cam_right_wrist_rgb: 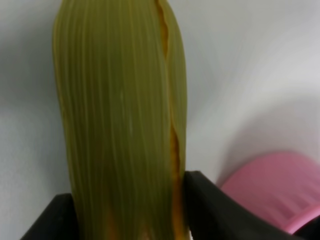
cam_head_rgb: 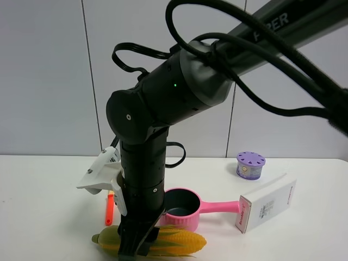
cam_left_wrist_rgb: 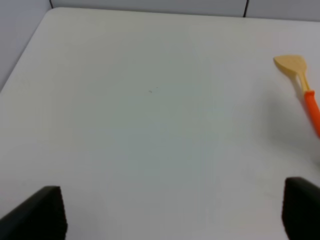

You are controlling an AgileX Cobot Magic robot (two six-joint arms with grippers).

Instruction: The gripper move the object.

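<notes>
Right gripper (cam_right_wrist_rgb: 127,212) clamps across the large green-husked yellow toy corn cob (cam_right_wrist_rgb: 115,100), so I can move it.

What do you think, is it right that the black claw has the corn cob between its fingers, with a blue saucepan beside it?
Not quite. The saucepan is pink, not blue, as the exterior high view shows. The rest holds: the right gripper has the corn cob between its fingers, with the saucepan beside it.
</notes>
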